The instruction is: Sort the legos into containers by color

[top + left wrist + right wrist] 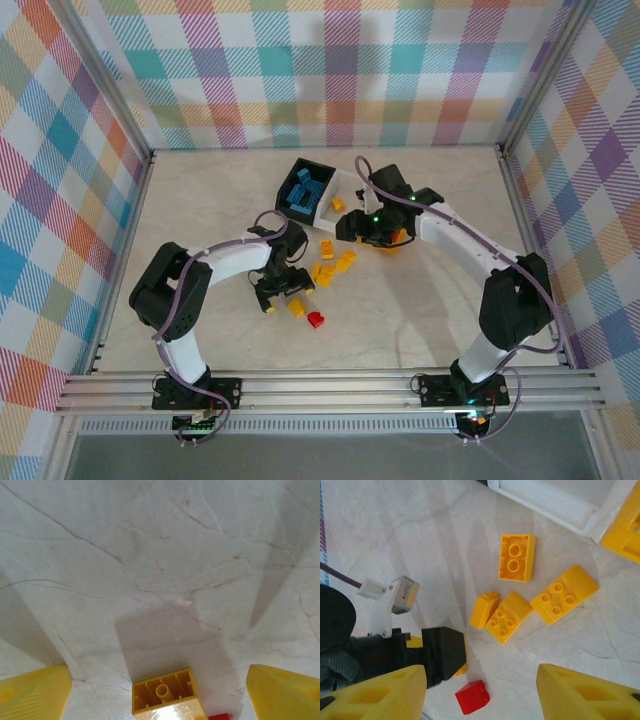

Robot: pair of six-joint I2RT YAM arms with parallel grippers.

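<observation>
Blue legos [303, 190] fill the black container [296, 168]. The white container [352, 184] beside it holds one yellow brick [338, 204]. Loose yellow legos [327, 250] lie mid-table, with a red brick [316, 320] nearer the front. My left gripper [283, 300] is low over the table and open. An overturned yellow brick [165, 695] lies between its fingers [30, 695], and neither finger touches it. My right gripper [481, 672] hangs open and empty above the red brick [472, 696] and four yellow bricks [508, 616].
The yellow-orange container [625, 525] peeks in beside the white bin's corner [555, 500]; in the top view my right arm [440, 225] covers most of it. The left gripper's black body [435, 652] sits close to the red brick. Checked walls ring the table.
</observation>
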